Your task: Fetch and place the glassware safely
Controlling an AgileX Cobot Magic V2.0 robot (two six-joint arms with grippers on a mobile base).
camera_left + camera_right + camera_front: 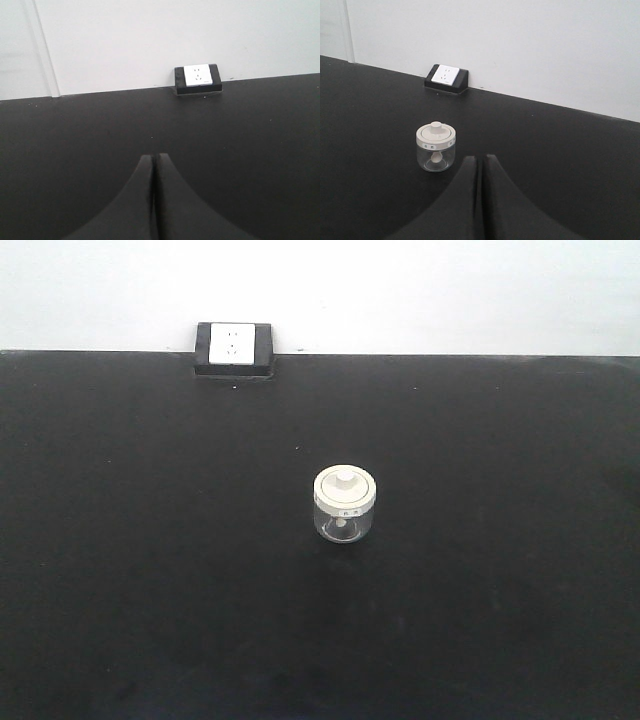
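So, right gripper (480, 165): fingers pressed together, nothing between them, hanging above the black table (120, 590). Left gripper (154, 162) same deal, jaws closed and empty, pointed at bare tabletop toward the wall; the jar doesn't show in its wrist view at all.

Just ahead and slightly left of the right fingertips, apart from them, sits the glass jar (436, 152). It's upright, cream lid (436, 133) seated on top with a knob in the middle, small whitish spoon (436, 158) visible through the glass. In the front view the jar (344, 505) stands alone around mid-table, slightly right of centre. Further back, against the white wall (400, 290), there's a black-framed socket box (234, 349).

Step judged: very start, fetch not begun, neither arm touching the jar. Right arm looks the better placed. Next move probably calls for opening the right jaws wide enough for the glass body, shifting left and forward, and closing around the body rather than the knob. Gentle squeeze; glass is slick, and the lid might only rest loose.
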